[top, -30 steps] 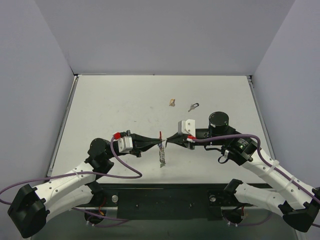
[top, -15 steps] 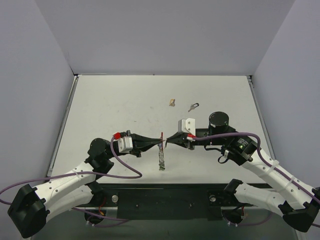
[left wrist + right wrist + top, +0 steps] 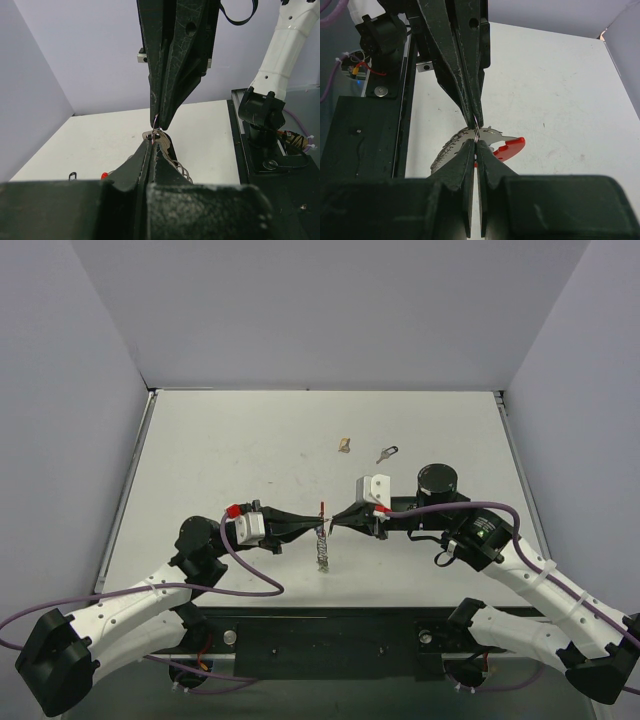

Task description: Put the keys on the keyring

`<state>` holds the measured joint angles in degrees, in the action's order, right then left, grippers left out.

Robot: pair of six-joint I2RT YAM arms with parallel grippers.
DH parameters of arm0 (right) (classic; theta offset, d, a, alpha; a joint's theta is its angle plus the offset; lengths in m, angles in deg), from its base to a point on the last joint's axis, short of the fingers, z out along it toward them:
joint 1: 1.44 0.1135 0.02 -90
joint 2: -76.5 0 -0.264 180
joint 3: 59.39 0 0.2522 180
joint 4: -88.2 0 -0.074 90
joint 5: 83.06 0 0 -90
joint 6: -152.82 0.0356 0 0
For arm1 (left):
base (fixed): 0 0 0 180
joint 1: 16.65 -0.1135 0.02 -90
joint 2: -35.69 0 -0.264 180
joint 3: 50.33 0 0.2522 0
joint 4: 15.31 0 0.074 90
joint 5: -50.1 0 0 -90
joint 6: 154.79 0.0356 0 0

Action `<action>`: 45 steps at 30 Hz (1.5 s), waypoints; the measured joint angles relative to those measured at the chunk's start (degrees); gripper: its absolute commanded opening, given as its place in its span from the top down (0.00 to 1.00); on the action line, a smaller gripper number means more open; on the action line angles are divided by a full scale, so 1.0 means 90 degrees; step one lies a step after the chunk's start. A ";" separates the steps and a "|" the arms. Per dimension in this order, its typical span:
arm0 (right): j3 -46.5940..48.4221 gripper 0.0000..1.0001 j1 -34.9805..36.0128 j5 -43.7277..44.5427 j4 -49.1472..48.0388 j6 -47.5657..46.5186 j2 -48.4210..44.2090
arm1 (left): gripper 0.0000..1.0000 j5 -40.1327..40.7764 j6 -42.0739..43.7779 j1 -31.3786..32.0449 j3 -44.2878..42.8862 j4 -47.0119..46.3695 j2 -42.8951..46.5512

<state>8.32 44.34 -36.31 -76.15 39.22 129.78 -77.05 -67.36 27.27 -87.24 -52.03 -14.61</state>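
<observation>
Left end effector (image 3: 315, 526) and right end effector (image 3: 330, 526), jaws pressed together, pinch the keyring (image 3: 322, 550) tip to tip, hiding most of its ring.

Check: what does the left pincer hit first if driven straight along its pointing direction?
The left pincer is shut on the keyring, so that is at its tips already. Right behind it, nearly tip to tip, is the right pincer, likely the first solid contact.
</observation>
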 measured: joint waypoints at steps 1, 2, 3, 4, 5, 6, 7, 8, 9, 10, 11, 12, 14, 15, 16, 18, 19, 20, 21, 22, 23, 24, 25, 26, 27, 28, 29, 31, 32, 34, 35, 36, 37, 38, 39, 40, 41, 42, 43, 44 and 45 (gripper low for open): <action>0.0000 1.00 0.0000 -0.0002 -0.0005 0.0007 0.0002 | 1.00 0.0000 -0.0002 -0.0002 0.0000 -0.0007 -0.0002; -0.0002 1.00 0.0000 0.0000 -0.0012 0.0022 0.0002 | 1.00 0.0000 -0.0007 -0.0005 0.0002 -0.0015 0.0000; -0.0005 1.00 0.0000 0.0000 -0.0029 0.0032 0.0002 | 1.00 -0.0002 -0.0012 -0.0010 0.0010 -0.0032 0.0000; -0.0010 1.00 0.0002 0.0000 -0.0046 0.0049 0.0005 | 1.00 -0.0007 -0.0017 -0.0010 0.0012 -0.0039 0.0000; -0.0010 1.00 0.0002 -0.0002 -0.0049 0.0070 0.0012 | 1.00 -0.0012 -0.0022 -0.0012 0.0012 -0.0039 0.0000; -0.0010 1.00 0.0000 0.0000 -0.0049 0.0090 0.0022 | 1.00 -0.0022 -0.0024 -0.0017 0.0019 -0.0041 0.0000; -0.0010 1.00 0.0000 0.0000 -0.0049 0.0102 0.0027 | 1.00 -0.0027 -0.0024 -0.0017 0.0027 -0.0039 0.0000; -0.0012 1.00 0.0002 0.0000 -0.0049 0.0119 0.0032 | 1.00 -0.0029 -0.0027 -0.0017 0.0027 -0.0039 -0.0002; -0.0012 1.00 0.0002 -0.0002 -0.0049 0.0121 0.0034 | 1.00 -0.0034 -0.0027 -0.0017 0.0027 -0.0039 0.0000; -0.0012 1.00 0.0000 -0.0002 -0.0049 0.0126 0.0034 | 1.00 -0.0046 -0.0029 -0.0017 0.0027 -0.0039 -0.0002; -0.0012 1.00 0.0002 -0.0002 -0.0051 0.0129 0.0034 | 1.00 -0.0051 -0.0029 -0.0017 0.0029 -0.0041 -0.0002; -0.0012 1.00 0.0002 -0.0002 -0.0051 0.0136 0.0034 | 1.00 -0.0063 -0.0032 -0.0017 0.0029 -0.0041 -0.0002; -0.0012 1.00 0.0002 -0.0005 -0.0053 0.0146 0.0034 | 1.00 -0.0078 -0.0044 -0.0017 0.0029 -0.0041 -0.0002; -0.0012 1.00 0.0002 -0.0005 -0.0053 0.0146 0.0034 | 1.00 -0.0095 -0.0051 -0.0017 0.0029 -0.0041 -0.0002; -0.0012 1.00 0.0002 -0.0005 -0.0056 0.0146 0.0034 | 1.00 -0.0104 -0.0061 -0.0017 0.0029 -0.0041 -0.0002; -0.0017 1.00 0.0000 -0.0007 -0.0061 0.0146 0.0032 | 1.00 -0.0131 -0.0095 -0.0017 0.0029 -0.0041 -0.0002; -0.0022 1.00 0.0002 -0.0010 -0.0066 0.0146 0.0032 | 1.00 -0.0143 -0.0104 -0.0017 0.0029 -0.0041 -0.0002; -0.0029 1.00 0.0002 -0.0024 -0.0073 0.0146 0.0034 | 1.00 -0.0153 -0.0124 -0.0017 0.0029 -0.0049 -0.0002; -0.0046 1.00 0.0002 -0.0044 -0.0085 0.0146 0.0034 | 1.00 -0.0170 -0.0138 -0.0017 0.0029 -0.0068 -0.0002; -0.0066 1.00 0.0002 -0.0070 -0.0090 0.0143 0.0034 | 1.00 -0.0197 -0.0148 -0.0017 0.0029 -0.0090 -0.0002; -0.0085 1.00 0.0002 -0.0083 -0.0090 0.0143 0.0036 | 1.00 -0.0223 -0.0153 -0.0017 0.0029 -0.0114 -0.0002; -0.0100 1.00 0.0002 -0.0095 -0.0087 0.0143 0.0041 | 1.00 -0.0248 -0.0158 -0.0017 0.0029 -0.0136 -0.0002; -0.0114 1.00 0.0005 -0.0112 -0.0090 0.0143 0.0053 | 1.00 -0.0282 -0.0165 -0.0017 0.0029 -0.0163 -0.0002; -0.0117 1.00 0.0005 -0.0124 -0.0087 0.0146 0.0061 | 1.00 -0.0294 -0.0168 -0.0015 0.0029 -0.0182 -0.0002; -0.0117 1.00 0.0007 -0.0129 -0.0090 0.0146 0.0068 | 1.00 -0.0313 -0.0165 -0.0015 0.0029 -0.0192 -0.0002; -0.0117 1.00 0.0007 -0.0131 -0.0090 0.0146 0.0073 | 1.00 -0.0316 -0.0168 -0.0015 0.0029 -0.0204 -0.0002; -0.0117 1.00 0.0007 -0.0134 -0.0090 0.0146 0.0073 | 1.00 -0.0323 -0.0168 -0.0015 0.0029 -0.0214 -0.0002; -0.0117 1.00 0.0007 -0.0146 -0.0092 0.0146 0.0073 | 1.00 -0.0340 -0.0168 -0.0015 0.0029 -0.0233 -0.0002; -0.0117 1.00 0.0005 -0.0151 -0.0092 0.0146 0.0073 | 1.00 -0.0347 -0.0168 -0.0015 0.0029 -0.0238 -0.0002; -0.0117 1.00 0.0005 -0.0153 -0.0095 0.0148 0.0073 | 1.00 -0.0357 -0.0163 -0.0015 0.0029 -0.0236 -0.0002; -0.0117 1.00 0.0005 -0.0153 -0.0092 0.0148 0.0073 | 1.00 -0.0357 -0.0160 -0.0015 0.0029 -0.0233 -0.0002; -0.0117 1.00 0.0002 -0.0153 -0.0092 0.0148 0.0073 | 1.00 -0.0357 -0.0146 -0.0015 0.0029 -0.0226 -0.0002; -0.0117 1.00 0.0000 -0.0153 -0.0092 0.0148 0.0073 | 1.00 -0.0357 -0.0138 -0.0015 0.0029 -0.0221 -0.0002; -0.0117 1.00 0.0000 -0.0155 -0.0092 0.0153 0.0075 | 1.00 -0.0357 -0.0126 -0.0015 0.0029 -0.0209 -0.0002; -0.0117 1.00 0.0000 -0.0155 -0.0090 0.0155 0.0075 | 1.00 -0.0357 -0.0114 -0.0015 0.0029 -0.0199 -0.0002; -0.0117 1.00 0.0000 -0.0153 -0.0087 0.0165 0.0075 | 1.00 -0.0357 -0.0104 -0.0015 0.0029 -0.0182 -0.0002; -0.0117 1.00 0.0000 -0.0153 -0.0087 0.0168 0.0075 | 1.00 -0.0359 -0.0085 -0.0015 0.0029 -0.0175 -0.0002; -0.0117 1.00 0.0000 -0.0153 -0.0087 0.0170 0.0080 | 1.00 -0.0359 -0.0066 -0.0015 0.0027 -0.0165 -0.0002; -0.0117 1.00 0.0000 -0.0153 -0.0087 0.0172 0.0083 | 1.00 -0.0359 -0.0036 -0.0015 0.0027 -0.0151 -0.0002; -0.0117 1.00 0.0000 -0.0153 -0.0085 0.0172 0.0087 | 1.00 -0.0359 -0.0015 -0.0012 0.0027 -0.0131 -0.0002; -0.0117 1.00 0.0000 -0.0153 -0.0087 0.0172 0.0092 | 1.00 -0.0359 0.0010 -0.0010 0.0027 -0.0117 -0.0002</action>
<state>7.27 44.34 -37.69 -76.93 40.78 130.61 -80.28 -67.27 27.18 -87.00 -53.07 -14.63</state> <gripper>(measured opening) 0.004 0.022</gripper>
